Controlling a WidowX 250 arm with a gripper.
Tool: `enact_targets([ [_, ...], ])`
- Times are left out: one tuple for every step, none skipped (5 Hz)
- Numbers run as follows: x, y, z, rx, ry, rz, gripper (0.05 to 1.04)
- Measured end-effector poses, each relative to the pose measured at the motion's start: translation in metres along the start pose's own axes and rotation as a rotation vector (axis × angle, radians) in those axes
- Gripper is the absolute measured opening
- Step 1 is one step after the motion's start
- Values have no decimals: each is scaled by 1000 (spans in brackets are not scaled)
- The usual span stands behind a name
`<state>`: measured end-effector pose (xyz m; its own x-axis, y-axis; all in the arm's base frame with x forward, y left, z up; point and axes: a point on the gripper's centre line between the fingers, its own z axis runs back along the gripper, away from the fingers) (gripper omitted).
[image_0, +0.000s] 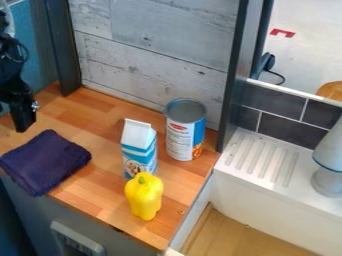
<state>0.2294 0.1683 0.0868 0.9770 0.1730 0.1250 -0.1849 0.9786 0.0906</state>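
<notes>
Because the folded purple cloth (45, 162) is the thing nearest to the tool (24, 124), you should judge the space between these two first. In the view, the cloth lies on the left part of the table (97, 192), just below the tool and slightly to the right, with one corner pointing up near it. The cloth is nearly as wide as it is long, so you have no clear long axis to follow. You cannot tell how high the tool hangs, nor whether it is apart or together; you see nothing held in it. Farther to the right you have the upright carton (139, 152), the can (180, 132) behind it, and the yellow pepper (143, 197) in front.
</notes>
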Motion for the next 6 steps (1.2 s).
enact_targets([
  [-3, -3, -7, -15, 32, -15, 1001],
  [7, -7, 0, -65, 54, -225, 1001],
  [19, -8, 5, -201, 31, -499, 1001],
  [30, -7, 22, -190, 116, -658, 1001],
  [49, -46, 32, -129, 136, -892, 1001],
  [69, -83, 50, 13, 10, -1091, 1001],
])
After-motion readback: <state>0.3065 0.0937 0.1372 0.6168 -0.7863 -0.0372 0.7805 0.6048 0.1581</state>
